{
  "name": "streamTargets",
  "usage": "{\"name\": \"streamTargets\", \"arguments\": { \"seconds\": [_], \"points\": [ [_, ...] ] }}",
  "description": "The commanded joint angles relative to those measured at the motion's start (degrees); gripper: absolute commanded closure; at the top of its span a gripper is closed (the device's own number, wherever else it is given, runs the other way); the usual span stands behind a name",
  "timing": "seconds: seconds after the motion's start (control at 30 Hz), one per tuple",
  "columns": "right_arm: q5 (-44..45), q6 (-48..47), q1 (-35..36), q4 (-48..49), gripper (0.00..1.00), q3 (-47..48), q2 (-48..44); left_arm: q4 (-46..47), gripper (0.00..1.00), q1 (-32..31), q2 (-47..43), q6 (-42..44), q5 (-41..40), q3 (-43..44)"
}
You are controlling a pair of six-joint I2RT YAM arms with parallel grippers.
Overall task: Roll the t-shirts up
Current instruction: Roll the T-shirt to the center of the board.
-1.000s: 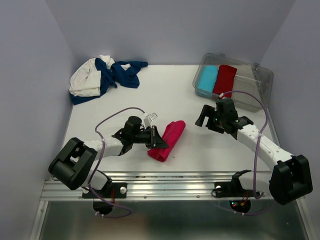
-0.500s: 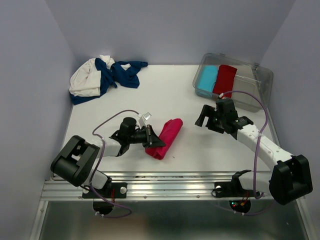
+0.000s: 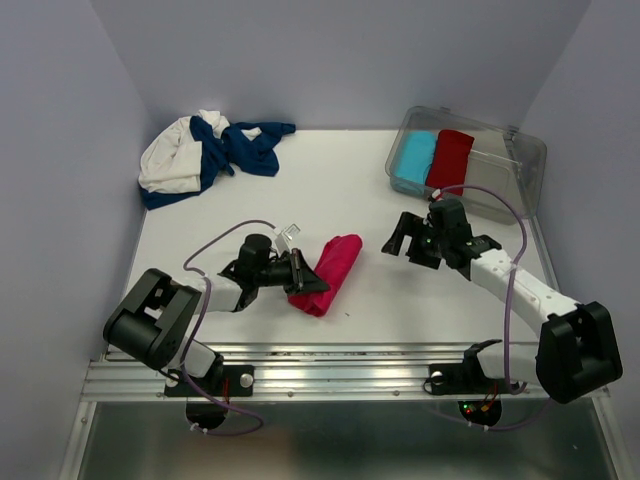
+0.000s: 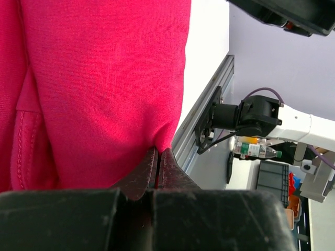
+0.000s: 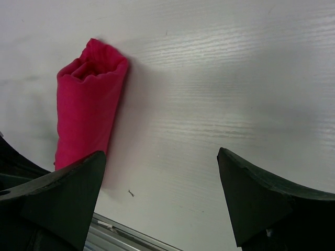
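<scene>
**Left hand pinched the rolled pink-red tee; right hand hung open nearby**

The pink-red t-shirt (image 3: 335, 265) lay rolled into a short bundle on the white table (image 3: 350, 190), near the front edge and a little left of centre. It ran on a slant, its upper end pointing toward the right arm. In the right wrist view that end showed loose spiralled folds.

The left hand (image 3: 312, 284) reached in low from the left, against the near end of the roll. In the left wrist view its dark fingers (image 4: 141, 178) were pressed together. A corner of the pink fabric was drawn down to a point exactly where the tips met, so the hand was clenched on the tee's edge. A stitched hem ran along the left side of that view.

The right hand (image 3: 400, 238) was to the right of the roll, apart from it, with its fingers (image 5: 57, 193) spread wide and nothing between them. Its camera looked down on bare table, with the roll off to the left.

At the back left corner a navy blue t-shirt (image 3: 245, 145) and a cream-white t-shirt (image 3: 170, 160) lay crumpled and tangled in one heap, well apart from both arms.

At the back right sat a clear plastic bin (image 3: 520, 160). Inside it a light-blue roll (image 3: 413, 157) and a darker red roll (image 3: 449, 158) lay side by side, touching, the blue one on the left.
</scene>
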Motion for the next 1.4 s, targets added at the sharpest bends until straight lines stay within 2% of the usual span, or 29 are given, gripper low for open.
{"name": "streamTargets", "arguments": {
  "seconds": [0.0,0.2,0.23,0.27,0.3,0.33,0.37,0.4,0.43,0.5,0.57,0.67,0.7,0.77,0.8,0.87,0.9,0.93,1.2,1.3,1.37],
  "points": [
    [-4.50,2.39,0.53,5.33,0.07,-1.95,0.52,0.04,1.00,-1.04,0.01,1.83,-0.71,1.38],
    [-4.24,3.10,0.53,5.78,0.07,-2.57,0.34,-0.13,1.00,-2.89,1.86,1.57,-1.16,2.78],
    [-4.15,3.10,0.53,5.77,0.07,-2.57,0.17,-0.31,0.97,-3.32,2.12,1.66,-1.07,3.13],
    [-3.89,3.10,0.53,5.69,0.07,-2.65,0.08,-0.48,0.89,-3.50,2.38,1.66,-1.07,3.57],
    [-3.89,3.10,0.53,5.60,0.07,-2.65,-0.01,-0.83,0.72,-3.77,2.30,1.92,-1.07,3.84],
    [-3.71,3.18,0.53,5.51,0.07,-2.65,-0.10,-1.88,0.63,-4.20,1.69,2.18,-1.24,4.54],
    [-3.71,3.10,0.53,5.42,0.07,-2.65,-0.01,-2.76,0.50,-4.47,1.07,2.45,-1.50,5.07],
    [-3.71,3.10,0.53,5.34,0.07,-2.65,-0.01,-3.90,0.50,-4.64,0.28,2.97,-1.94,5.59],
    [-3.71,3.10,0.53,5.34,0.07,-2.65,-0.01,-5.83,0.41,-4.91,-0.68,3.67,-2.64,6.47],
    [-3.71,3.01,0.53,5.34,0.07,-2.65,0.17,-13.03,0.37,-5.17,-3.84,7.10,-5.45,9.37],
    [-3.89,3.10,0.53,5.42,0.07,-2.57,0.43,-21.11,0.37,-5.09,-6.74,11.04,-9.30,12.78],
    [-3.97,3.18,1.06,5.77,0.07,-2.48,0.78,-26.23,0.44,-4.65,-9.03,12.90,-12.13,14.74],
    [-4.24,3.53,2.28,6.30,0.07,-2.48,1.22,-26.41,0.53,-3.95,-9.22,12.91,-13.01,14.91],
    [-3.89,3.97,3.69,6.83,0.07,-2.39,1.66,-25.89,0.62,-3.16,-8.35,12.47,-13.28,14.48],
    [-3.63,4.67,4.65,7.44,0.07,-2.30,2.01,-25.71,0.72,-2.72,-7.82,11.77,-13.37,14.30],
    [-2.75,5.73,7.73,8.14,0.07,-1.87,3.33,-24.31,0.84,-1.66,-5.63,10.72,-13.55,13.78],
    [-2.48,6.17,8.78,8.84,0.07,-1.69,3.94,-23.52,0.95,-1.48,-5.09,9.75,-13.64,13.60],
    [-2.22,6.52,10.62,9.29,0.07,-1.60,5.08,-22.55,1.00,-1.31,-4.39,9.31,-14.07,13.51],
    [-1.25,9.68,14.68,14.47,0.08,-1.33,11.14,-20.35,1.00,-0.78,2.56,6.58,-17.85,14.30],
    [-1.77,10.48,15.21,16.31,0.13,-1.77,12.81,-18.94,1.00,-0.69,2.74,5.36,-19.25,12.90],
    [-2.13,10.83,15.21,17.20,0.20,-2.21,13.70,-18.76,1.00,-0.60,3.00,5.00,-20.31,12.37]
  ]
}}
